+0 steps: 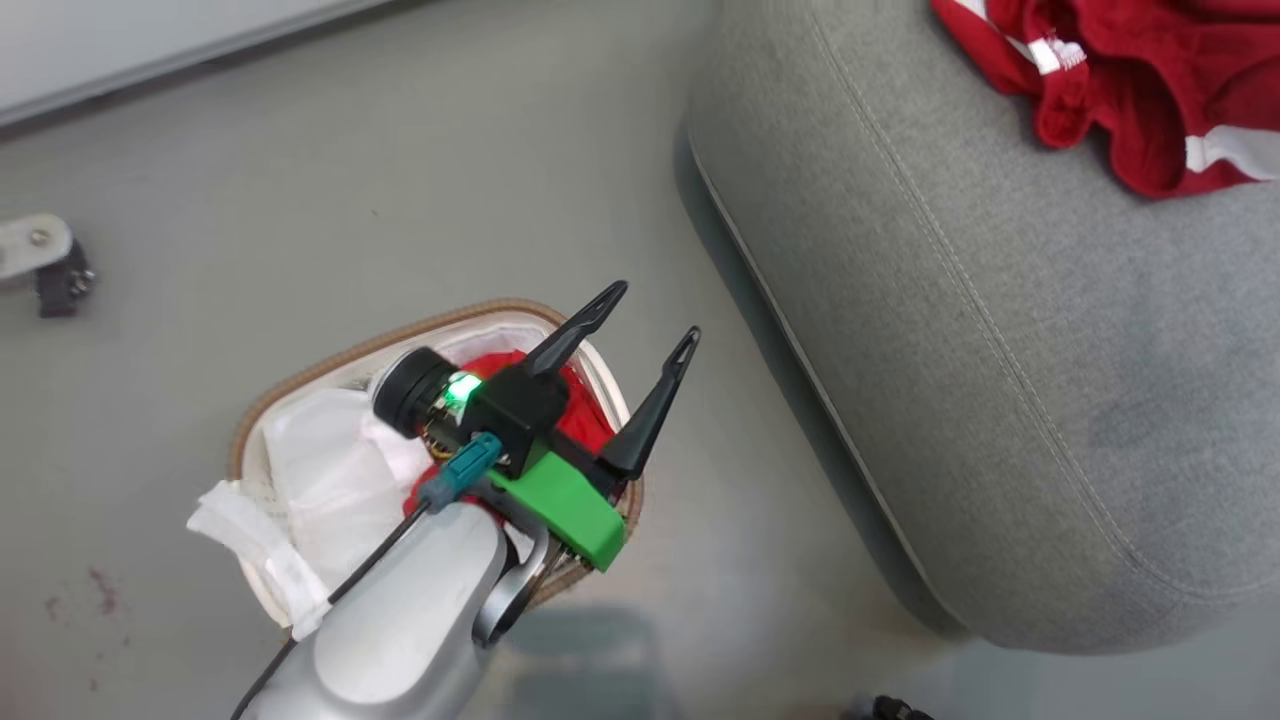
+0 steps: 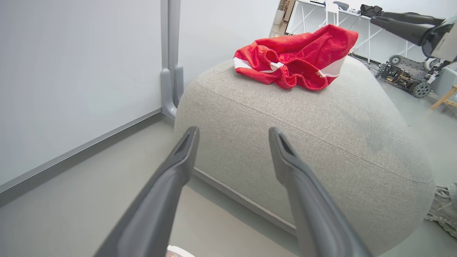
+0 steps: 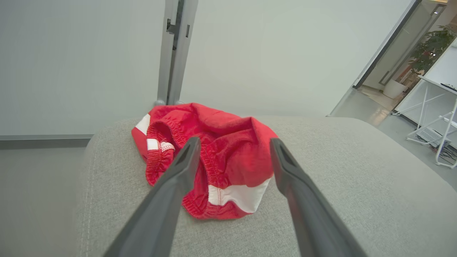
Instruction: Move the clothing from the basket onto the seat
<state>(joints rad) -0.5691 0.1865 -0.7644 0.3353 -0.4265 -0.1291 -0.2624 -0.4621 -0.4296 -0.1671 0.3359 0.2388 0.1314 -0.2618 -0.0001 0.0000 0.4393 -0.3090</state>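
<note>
- The left gripper (image 1: pixel 655 312) hung over the basket (image 1: pixel 330 365) at about 7 o'clock in the head view. Its two dark fingers were spread wide, gripped nothing and pointed toward 1 o'clock.
- The basket stood on the grey floor (image 1: pixel 400 200), near the seat (image 1: pixel 1000 350) but apart from it.
- A red garment (image 1: pixel 588 420) lay inside the basket against the white liner (image 1: pixel 320 460), partly hidden under the gripper.
- A second red garment (image 1: pixel 1130 80) lay crumpled on top of the seat, at 2 o'clock in the head view, with its white bands showing.
- In the right wrist view, the right gripper (image 3: pixel 234 150) was released. Its fingers stood far apart on either side of that second garment (image 3: pixel 228 157), with no cloth pinched.
- In the left wrist view, the right gripper (image 2: pixel 378 18) showed at 2 o'clock, above the seat (image 2: pixel 303 142) and clear of the garment (image 2: pixel 296 57).
- A grey shoe (image 2: pixel 442 207) sat at 4 o'clock beside the base of the seat.
</note>
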